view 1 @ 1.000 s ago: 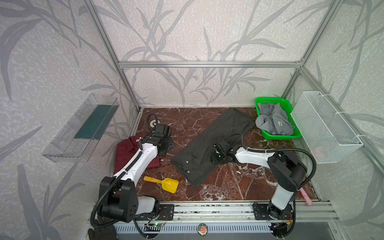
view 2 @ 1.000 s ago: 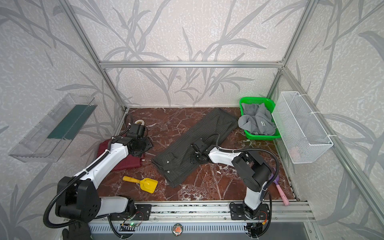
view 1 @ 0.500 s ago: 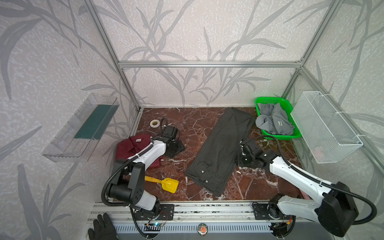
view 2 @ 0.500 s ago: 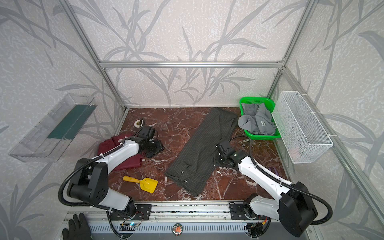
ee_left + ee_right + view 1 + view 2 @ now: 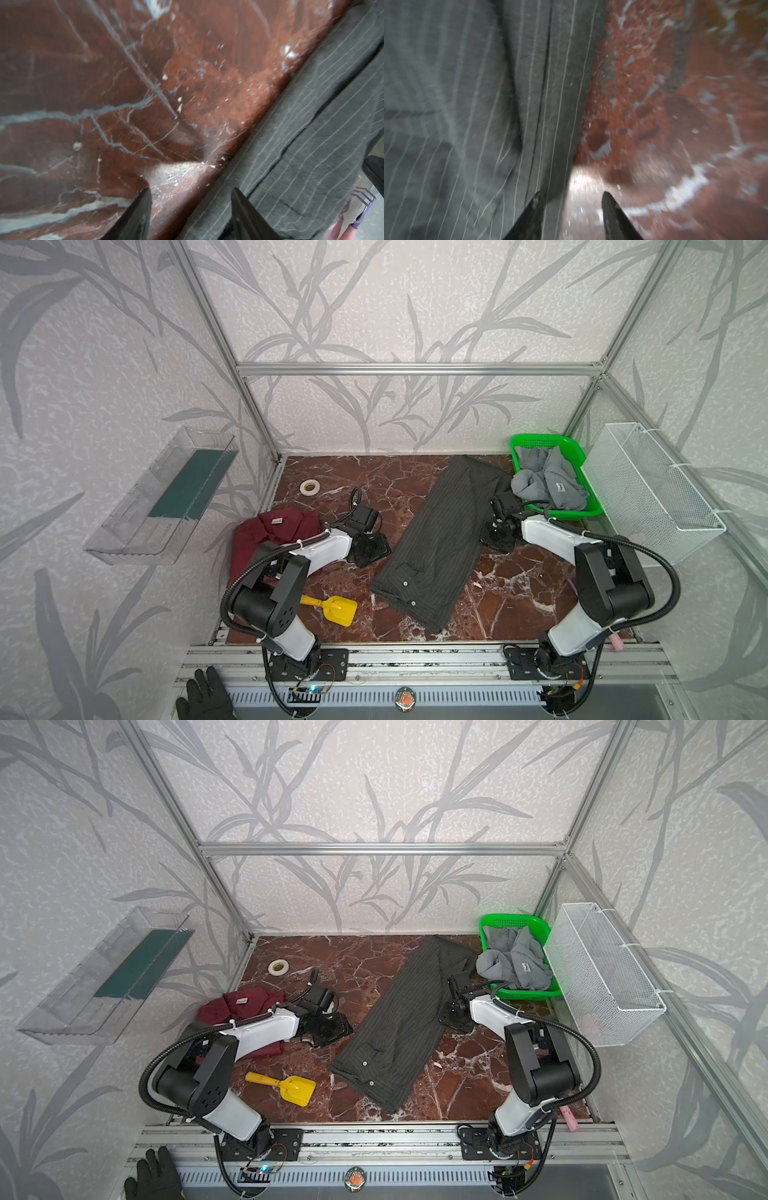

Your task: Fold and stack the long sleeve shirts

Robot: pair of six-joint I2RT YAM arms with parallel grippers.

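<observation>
At mid-floor, see pinstriped shirt (image 5: 440,547) lying as a long strip, left gripper (image 5: 191,191) parted, empty, beside one edge, right gripper (image 5: 572,194) likewise at the other. Note maroon shirt (image 5: 274,531) well apart, grey shirt (image 5: 548,483) in green basket (image 5: 536,440).

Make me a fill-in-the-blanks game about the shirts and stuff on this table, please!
1. The grey shirt lies in the ____ basket.
2. The shovel is ____.
3. The maroon shirt has a ____ label at its neck.
4. The left pincer and right pincer are both ____, holding nothing.

Missing words: green; yellow; white; open.
</observation>
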